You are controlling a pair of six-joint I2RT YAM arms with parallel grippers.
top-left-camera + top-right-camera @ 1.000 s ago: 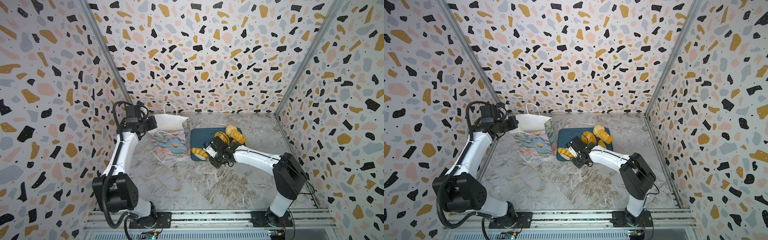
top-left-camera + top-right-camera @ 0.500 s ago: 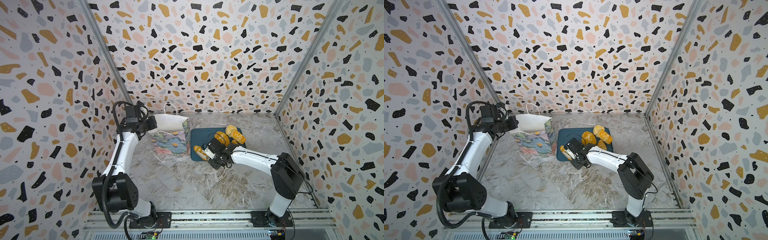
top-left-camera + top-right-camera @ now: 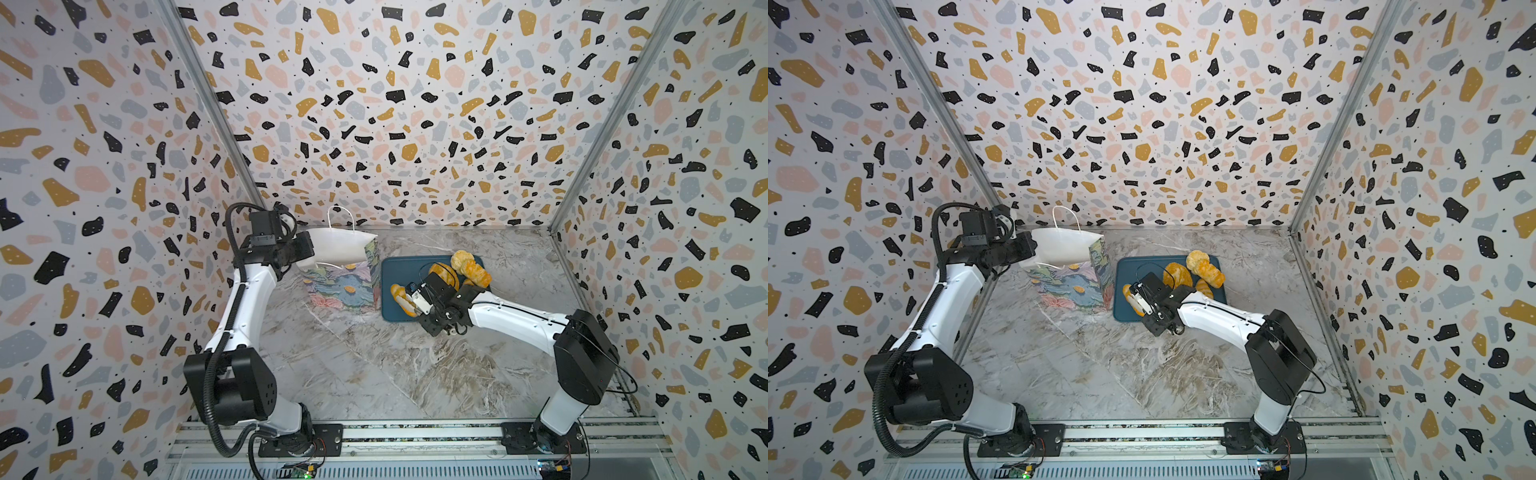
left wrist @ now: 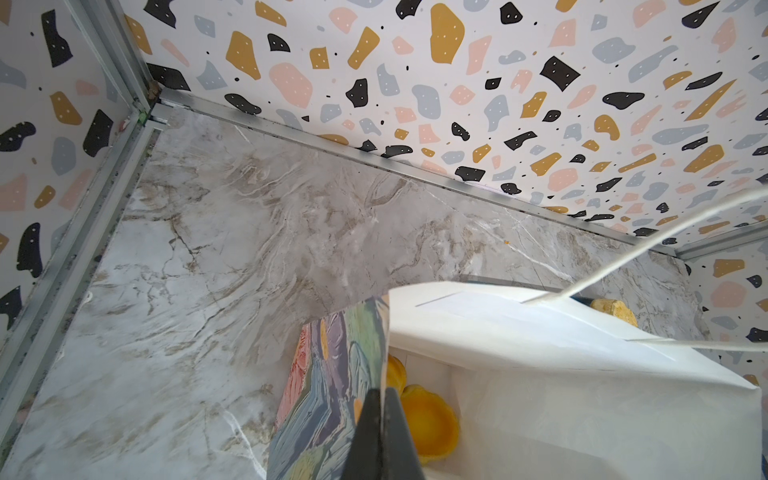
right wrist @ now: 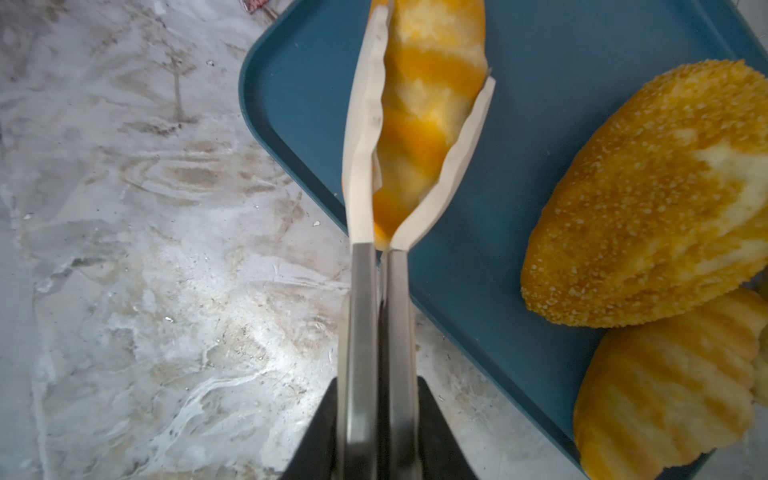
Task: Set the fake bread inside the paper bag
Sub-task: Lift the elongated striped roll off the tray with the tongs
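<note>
Right gripper (image 5: pixel 432 45) is squeezing tongs around a striped roll (image 5: pixel 428 124) at the tray's (image 5: pixel 540 124) front-left corner. Left gripper (image 4: pixel 380 399) pinches the bag's (image 3: pixel 345 286) wall, and the bag stands just beside the tray's left edge. Yellow buns (image 4: pixel 432 419) are already inside.

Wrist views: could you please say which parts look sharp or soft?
Right wrist view: the seeded loaf is crisp, the striped roll in the right end effector's tongs softer, its near base blurred; left wrist view: the left end effector, shut on the paper bag, is a dark blur.
</note>
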